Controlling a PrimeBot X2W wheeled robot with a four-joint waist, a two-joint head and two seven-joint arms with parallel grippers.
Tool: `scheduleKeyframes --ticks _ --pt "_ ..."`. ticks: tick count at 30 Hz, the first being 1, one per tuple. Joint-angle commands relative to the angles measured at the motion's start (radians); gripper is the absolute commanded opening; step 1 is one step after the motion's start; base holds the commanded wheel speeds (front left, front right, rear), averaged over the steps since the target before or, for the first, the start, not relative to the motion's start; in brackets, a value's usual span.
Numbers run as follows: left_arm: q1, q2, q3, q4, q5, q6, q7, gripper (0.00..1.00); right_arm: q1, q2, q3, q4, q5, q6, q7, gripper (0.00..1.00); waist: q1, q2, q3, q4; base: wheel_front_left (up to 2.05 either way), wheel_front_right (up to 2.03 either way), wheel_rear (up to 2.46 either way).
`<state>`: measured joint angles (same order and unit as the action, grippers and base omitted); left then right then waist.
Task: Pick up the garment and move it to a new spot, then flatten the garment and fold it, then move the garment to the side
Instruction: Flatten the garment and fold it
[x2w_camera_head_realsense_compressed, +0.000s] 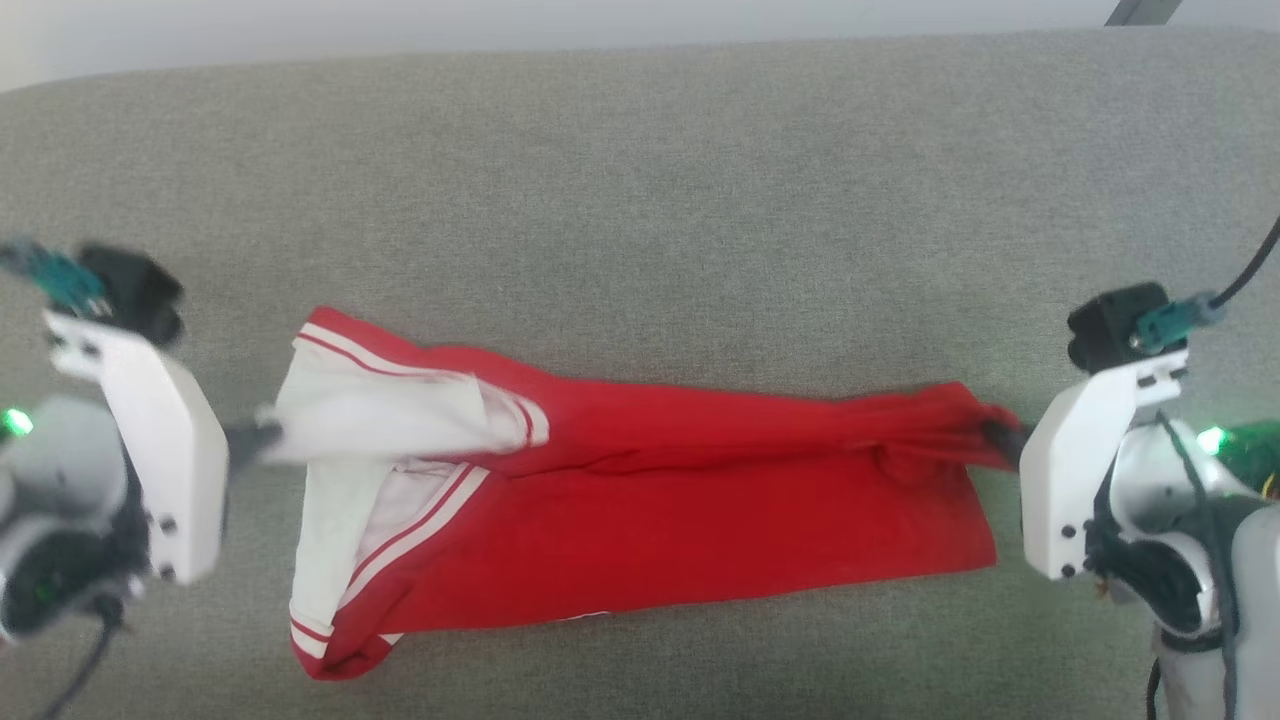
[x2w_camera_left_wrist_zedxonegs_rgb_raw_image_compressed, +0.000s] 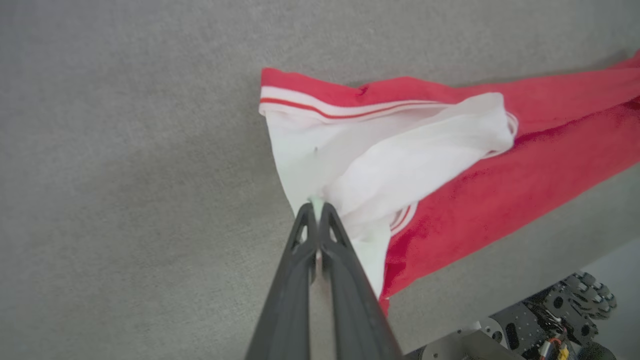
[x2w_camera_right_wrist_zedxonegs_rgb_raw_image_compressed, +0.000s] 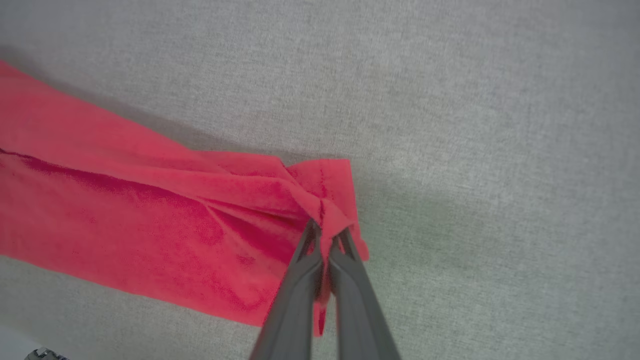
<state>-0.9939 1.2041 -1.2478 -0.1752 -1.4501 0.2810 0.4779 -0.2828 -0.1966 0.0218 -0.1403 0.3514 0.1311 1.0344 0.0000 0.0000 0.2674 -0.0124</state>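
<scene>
The garment, a red jersey with white red-striped sleeves, is stretched lengthwise across the grey cushion, folded into a long band. My left gripper is shut on the white sleeve end at the left, its dark fingers pinching white cloth. At the opposite end my right gripper is shut on a bunched red corner. In the right wrist view that gripper pinches the red corner. The upper edge of the garment runs taut between the two grippers, and the lower part lies on the cushion.
A grey fabric cushion spreads on all sides, with room above and below the garment. Its far edge meets a pale wall. Part of the robot's base shows past the cushion's near edge.
</scene>
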Motion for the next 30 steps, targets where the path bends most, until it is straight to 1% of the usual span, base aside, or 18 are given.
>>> scheduleKeyframes --ticks 1,3,4,6,9,11,12,13,14,15,17,18,19,20,21,25,30 --pt "0.037 0.008 -0.006 -0.020 -0.011 0.018 -0.010 0.00 0.020 0.005 -0.005 0.010 0.001 -0.001 -0.002 0.00 0.0000 0.0000 -0.001 0.001 0.00 0.00 0.00" --pt "0.082 0.004 -0.012 -0.033 -0.029 0.028 -0.021 0.00 0.034 0.009 0.000 0.035 0.003 -0.001 -0.007 0.00 0.0000 0.0000 -0.002 0.002 0.00 0.00 0.00" --pt "0.101 0.000 -0.015 -0.031 -0.020 0.026 -0.021 0.00 0.037 0.007 0.004 0.047 0.007 -0.001 -0.015 0.00 0.0000 0.0000 -0.003 0.002 0.00 0.00 0.00" --pt "0.126 -0.011 -0.018 -0.025 -0.040 0.023 -0.021 0.00 0.036 0.008 0.009 0.062 0.011 -0.001 -0.023 0.00 0.0000 0.0000 -0.004 0.002 0.00 0.00 0.00" --pt "0.176 -0.041 -0.020 0.026 -0.067 0.016 -0.019 0.00 0.023 0.013 0.022 0.114 0.011 -0.001 -0.047 0.00 0.0000 0.0000 -0.007 0.003 0.00 0.00 0.00" --pt "0.196 -0.071 -0.021 0.075 -0.070 -0.002 -0.032 0.00 0.009 0.020 0.032 0.147 0.014 -0.001 -0.060 0.00 0.0000 0.0000 -0.009 0.002 0.00 0.00 0.00" --pt "0.208 -0.089 -0.022 0.101 -0.084 -0.012 -0.035 0.00 -0.002 0.017 0.041 0.159 0.008 -0.001 -0.071 0.11 0.0000 0.0000 -0.011 0.001 0.00 0.00 0.00" --pt "0.219 -0.102 -0.024 0.123 -0.084 -0.029 -0.031 0.00 -0.009 0.017 0.046 0.173 0.006 -0.001 -0.079 0.33 0.0000 0.0000 -0.013 0.000 0.00 0.00 0.00" --pt "0.221 -0.114 -0.024 0.147 -0.071 -0.042 -0.036 0.00 -0.013 0.020 0.051 0.185 0.005 -0.001 -0.086 0.45 0.0000 0.0000 -0.015 -0.001 0.00 0.00 0.00" --pt "0.220 -0.127 -0.020 0.170 -0.069 -0.054 -0.051 0.00 -0.020 0.022 0.057 0.192 0.005 -0.001 -0.093 0.98 0.0000 0.0000 -0.018 -0.002 0.00 0.00 0.00" --pt "0.229 -0.151 -0.017 0.207 -0.076 -0.076 -0.068 0.18 -0.031 0.024 0.061 0.206 0.012 -0.001 -0.103 1.00 0.0000 0.0000 -0.024 -0.003 0.00 0.00 0.00" --pt "0.224 -0.159 -0.017 0.220 -0.056 -0.090 -0.082 0.37 -0.034 0.022 0.063 0.210 0.014 -0.001 -0.103 1.00 0.0000 0.0000 -0.027 -0.003 0.00 0.00 0.00" --pt "0.222 -0.168 -0.012 0.232 -0.061 -0.098 -0.097 0.88 -0.036 0.020 0.063 0.211 0.017 -0.001 -0.102 1.00 0.0000 0.0000 -0.031 -0.002 0.00 0.00 0.00" --pt "0.229 -0.175 -0.007 0.244 -0.075 -0.107 -0.104 0.96 -0.036 0.020 0.065 0.208 0.022 -0.001 -0.103 1.00 0.0000 0.0000 -0.035 -0.002 0.00 0.00 0.00" --pt "0.230 -0.176 -0.007 0.251 -0.067 -0.112 -0.115 1.00 -0.035 0.019 0.066 0.205 0.027 -0.001 -0.101 1.00 0.0000 0.0000 -0.040 -0.003 0.00 0.00 0.00" --pt "0.238 -0.187 0.016 0.265 -0.061 -0.132 -0.178 1.00 -0.025 0.010 0.059 0.179 0.046 -0.001 -0.108 1.00 0.0000 0.0000 -0.056 -0.002 0.00 0.00 0.00" --pt "0.261 -0.190 0.041 0.276 -0.041 -0.153 -0.290 1.00 -0.002 0.001 0.035 0.152 0.066 -0.001 -0.114 1.00 0.0000 0.0000 -0.076 0.001 0.00 0.00 0.00"
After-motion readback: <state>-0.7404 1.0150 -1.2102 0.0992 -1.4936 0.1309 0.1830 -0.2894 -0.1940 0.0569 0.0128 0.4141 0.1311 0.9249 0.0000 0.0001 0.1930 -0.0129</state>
